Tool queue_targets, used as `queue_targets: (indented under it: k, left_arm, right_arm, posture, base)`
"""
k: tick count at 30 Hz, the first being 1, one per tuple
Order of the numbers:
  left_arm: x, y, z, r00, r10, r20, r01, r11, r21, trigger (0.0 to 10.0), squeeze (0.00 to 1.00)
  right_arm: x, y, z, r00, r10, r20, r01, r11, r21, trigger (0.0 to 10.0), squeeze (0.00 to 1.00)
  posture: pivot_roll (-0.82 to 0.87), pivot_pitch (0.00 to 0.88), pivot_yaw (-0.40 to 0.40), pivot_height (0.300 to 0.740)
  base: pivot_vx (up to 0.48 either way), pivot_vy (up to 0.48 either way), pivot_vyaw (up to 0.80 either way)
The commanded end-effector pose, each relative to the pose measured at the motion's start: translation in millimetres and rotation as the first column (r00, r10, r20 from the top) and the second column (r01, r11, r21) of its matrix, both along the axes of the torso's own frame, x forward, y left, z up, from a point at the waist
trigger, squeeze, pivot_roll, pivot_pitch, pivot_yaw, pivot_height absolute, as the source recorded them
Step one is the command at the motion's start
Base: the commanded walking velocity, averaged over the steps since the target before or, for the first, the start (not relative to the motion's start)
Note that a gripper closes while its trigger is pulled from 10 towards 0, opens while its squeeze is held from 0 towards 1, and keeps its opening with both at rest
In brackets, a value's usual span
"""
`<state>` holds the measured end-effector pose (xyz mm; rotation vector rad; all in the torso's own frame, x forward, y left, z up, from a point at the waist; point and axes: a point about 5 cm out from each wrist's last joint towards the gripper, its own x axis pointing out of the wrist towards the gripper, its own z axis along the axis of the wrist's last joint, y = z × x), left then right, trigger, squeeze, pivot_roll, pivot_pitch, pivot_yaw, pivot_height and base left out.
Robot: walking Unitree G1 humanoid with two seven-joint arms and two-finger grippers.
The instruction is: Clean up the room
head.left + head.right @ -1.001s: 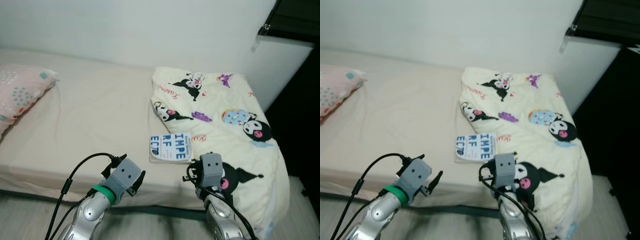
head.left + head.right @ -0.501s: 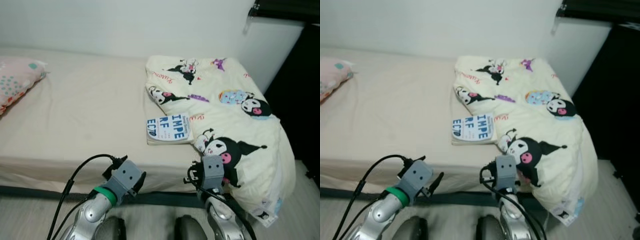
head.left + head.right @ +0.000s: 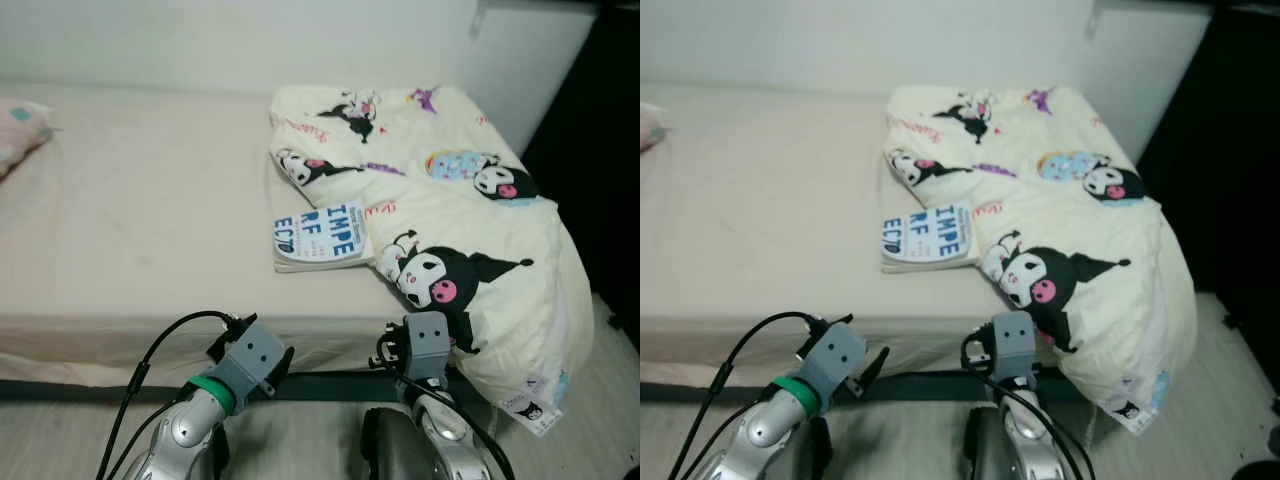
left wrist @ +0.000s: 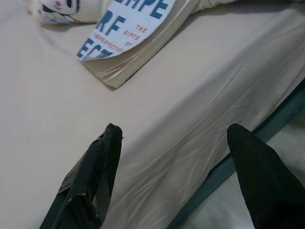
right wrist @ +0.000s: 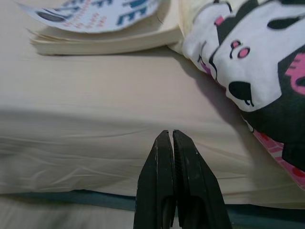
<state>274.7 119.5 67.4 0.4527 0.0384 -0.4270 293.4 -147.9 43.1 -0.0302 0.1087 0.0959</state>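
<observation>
- Floor (image 3: 60, 430) nearest, pale and wood-toned, running under a dark bed frame rail (image 3: 320, 385).
- Both arms low at the near edge of the bed, carrying nothing. Left gripper (image 4: 174, 157) with fingers spread wide over the mattress edge; right gripper (image 5: 171, 143) with fingers pressed together, tips aimed at the mattress side just below the book.
- Judged barely begun: nothing lifted, nothing put away, so tidying work all ahead.
- Bed (image 3: 140, 230) next, dressed in a plain cream sheet, smooth and mostly bare, hanging in soft wrinkles over the near side.
- Book (image 3: 320, 236) lying flat on the sheet near the front edge, white cover with big blue letters, pages slightly fanned, one side touching or tucked just under the blanket. Probably the first thing to clear.
- Blanket (image 3: 470, 220) heaped on the right part of the bed, pale yellow with cartoon characters, crumpled and spilling over the corner toward the floor. Likely to need straightening or folding.
- Pillow (image 3: 18, 128) far off at the left edge of the bed, pink with dots, well apart from book and blanket.
- White wall (image 3: 250, 45) behind the bed; dark furniture or opening (image 3: 600, 170) at the far right, too dark to tell which.
</observation>
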Motion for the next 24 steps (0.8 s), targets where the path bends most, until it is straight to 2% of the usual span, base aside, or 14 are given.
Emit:
queue_targets:
  k: [1,5,8,10,12,14,15,16,18,21,22,23,24]
  left_arm:
    - [-3.0,-0.2,-2.4,1.0,-0.006,-0.009,0.006,1.0,0.001,10.0,0.0]
    - [1.7,6.4,3.3,0.999,0.005,0.037,-0.007,0.999,0.046,10.0,0.0]
    - [16.0,23.4,21.2,0.99,-0.001,0.139,-0.019,0.99,0.142,10.0,0.0]
    - [16.0,23.4,21.2,0.99,-0.001,0.139,-0.019,0.99,0.142,10.0,0.0]
    - [24.8,32.0,31.5,0.982,-0.029,0.187,-0.01,0.979,0.204,10.0,0.0]
    - [24.8,32.0,31.5,0.982,-0.029,0.187,-0.01,0.979,0.204,10.0,0.0]
    - [31.0,36.1,35.8,0.978,-0.06,0.202,0.007,0.967,0.253,10.0,0.0]
    - [31.0,36.1,35.8,0.978,-0.06,0.202,0.007,0.967,0.253,10.0,0.0]
    - [46.0,42.2,41.6,0.972,-0.129,0.198,0.052,0.934,0.352,10.0,0.0]
    - [52.9,44.3,41.7,0.972,-0.15,0.181,0.068,0.915,0.398,10.0,0.0]
    - [58.9,46.1,41.7,0.973,-0.16,0.165,0.074,0.899,0.433,10.0,0.0]
    - [66.3,47.6,43.9,0.972,-0.169,0.162,0.073,0.877,0.474,10.0,0.13]
    - [66.3,47.6,43.9,0.972,-0.169,0.162,0.073,0.877,0.474,10.0,0.13]
  right_arm:
    - [-2.9,-1.7,-3.0,1.0,0.0,-0.016,0.0,1.0,-0.005,10.0,0.0]
    - [-3.3,-1.5,-1.9,1.0,0.004,-0.011,-0.004,1.0,0.0,10.0,0.0]
    - [-1.8,0.5,3.0,1.0,0.016,0.011,-0.016,0.999,0.033,10.0,0.0]
    - [-1.8,0.5,3.0,1.0,0.016,0.011,-0.016,0.999,0.033,10.0,0.0]
    - [0.7,2.8,10.9,0.999,0.025,0.044,-0.028,0.997,0.07,10.0,0.0]
    - [0.7,2.8,10.9,0.999,0.025,0.044,-0.028,0.997,0.07,10.0,0.0]
    - [3.5,4.0,17.6,0.997,0.025,0.067,-0.031,0.995,0.096,10.0,0.0]
    - [3.5,4.0,17.6,0.997,0.025,0.067,-0.031,0.995,0.096,10.0,0.0]
    - [10.0,4.6,38.0,0.991,0.003,0.13,-0.023,0.988,0.152,10.0,0.0]
    - [12.5,3.9,50.4,0.986,-0.012,0.167,-0.018,0.984,0.178,10.0,0.0]
    - [14.1,2.6,63.9,0.978,-0.029,0.204,-0.013,0.979,0.203,10.0,0.0]
    - [15.3,1.2,82.2,0.966,-0.043,0.254,-0.018,0.973,0.231,10.0,0.0]
    - [15.3,1.2,82.2,0.966,-0.043,0.254,-0.018,0.973,0.231,10.0,0.0]
  posture:
    - [-0.02,0.067,-0.001,0.545]
    - [-0.02,0.075,-0.003,0.53]
    - [-0.01,0.087,-0.006,0.51]
    - [-0.01,0.087,-0.006,0.51]
    - [-0.01,0.103,-0.007,0.505]
    - [-0.01,0.103,-0.007,0.505]
    - [-0.01,0.111,-0.005,0.505]
    - [-0.01,0.111,-0.005,0.505]
    - [-0.03,0.144,0.001,0.505]
    - [-0.04,0.153,0.002,0.505]
    - [-0.06,0.178,0.005,0.505]
    - [-0.08,0.198,0.007,0.505]
    - [-0.08,0.198,0.007,0.505]
  base:
    - [0.0,0.0,0.0]
    - [0.0,0.0,0.0]
    - [0.0,0.0,0.0]
    - [0.0,0.0,0.0]
    - [0.0,0.0,0.0]
    - [0.0,0.0,0.0]
    - [0.0,0.0,0.0]
    - [0.0,0.0,0.0]
    - [0.0,0.0,0.0]
    - [0.0,0.0,0.0]
    - [0.0,0.0,0.0]
    - [0.0,0.0,0.0]
    - [0.0,0.0,0.0]
